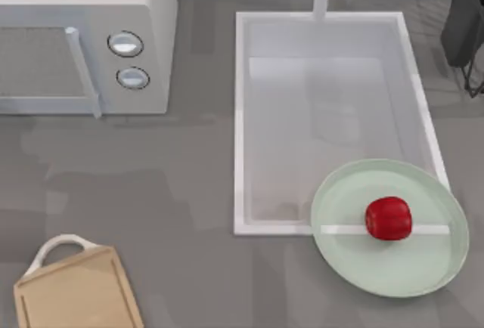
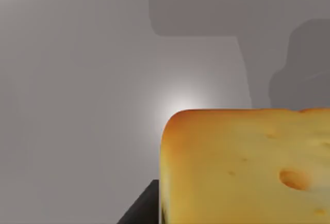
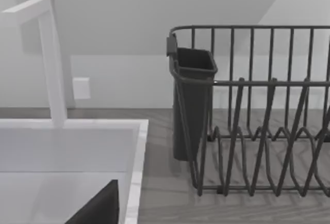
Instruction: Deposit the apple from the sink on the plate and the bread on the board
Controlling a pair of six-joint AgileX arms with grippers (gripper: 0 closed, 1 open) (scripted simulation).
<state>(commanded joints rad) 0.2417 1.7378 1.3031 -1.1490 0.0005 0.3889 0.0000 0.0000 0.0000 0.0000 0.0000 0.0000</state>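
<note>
Already the small glossy red apple (image 1: 389, 218) sits on the big round pale mint-green plate (image 1: 355, 267), which overlaps the near right corner of the large white rectangular sink (image 1: 240, 124). Close before the left wrist camera looms the golden-orange crusted bread (image 2: 242, 167), above grey surface (image 2: 77, 105); whether the left gripper pinches it I cannot tell. Toward the near left lies the light tan wooden board (image 1: 76, 294).

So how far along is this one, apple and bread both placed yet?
Half done. The apple already sits on the plate, which overlaps the sink corner. In hand: the bread looms close in the left wrist view, apparently carried. Left: the board at the table's near left has no bread on it yet.
</note>
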